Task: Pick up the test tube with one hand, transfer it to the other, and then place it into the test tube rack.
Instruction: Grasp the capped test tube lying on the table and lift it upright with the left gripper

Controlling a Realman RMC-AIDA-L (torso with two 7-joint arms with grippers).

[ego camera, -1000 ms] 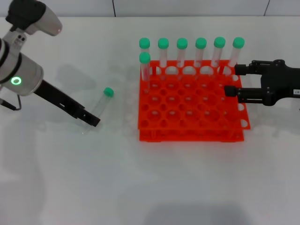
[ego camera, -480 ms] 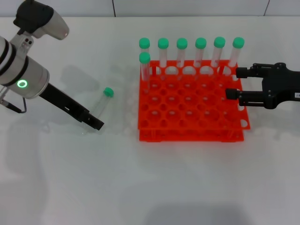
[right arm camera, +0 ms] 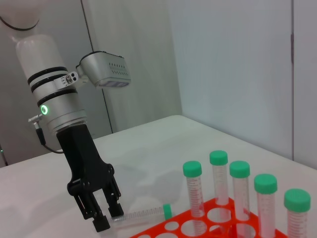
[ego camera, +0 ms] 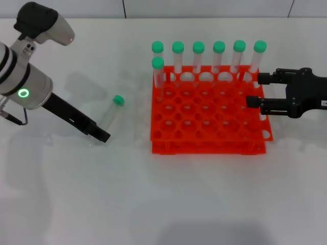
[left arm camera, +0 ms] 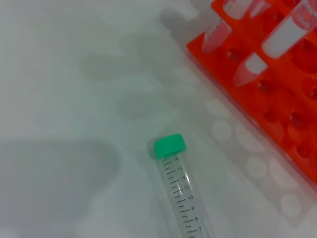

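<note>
On the white table (ego camera: pixel 168 199), left of the test tube rack (ego camera: pixel 207 115): the test tube (ego camera: pixel 109 112), green cap pointing away from the left gripper (ego camera: pixel 98 131), lying flat, unlifted

Progress, judged: nothing completed; pickup, hand-over and racking all remain

Left gripper: low at the tube's rounded end, fingers parted narrowly and straddling that end, as the right wrist view (right arm camera: pixel 105 217) shows; whether the pads touch the tube cannot be told; nothing lifted. The left wrist view shows the tube (left arm camera: pixel 181 193) running out ahead of the tool, cap farthest, rack corner (left arm camera: pixel 277 94) beyond and to one side

Right gripper (ego camera: pixel 253 90): hovering at the rack's right edge, well apart from the loose tube, fingers spread fairly wide, empty

Rack contents: seven green-capped tubes (ego camera: pixel 198 57) upright, six in the far row, one in the next row at the left corner; remaining holes vacant
</note>
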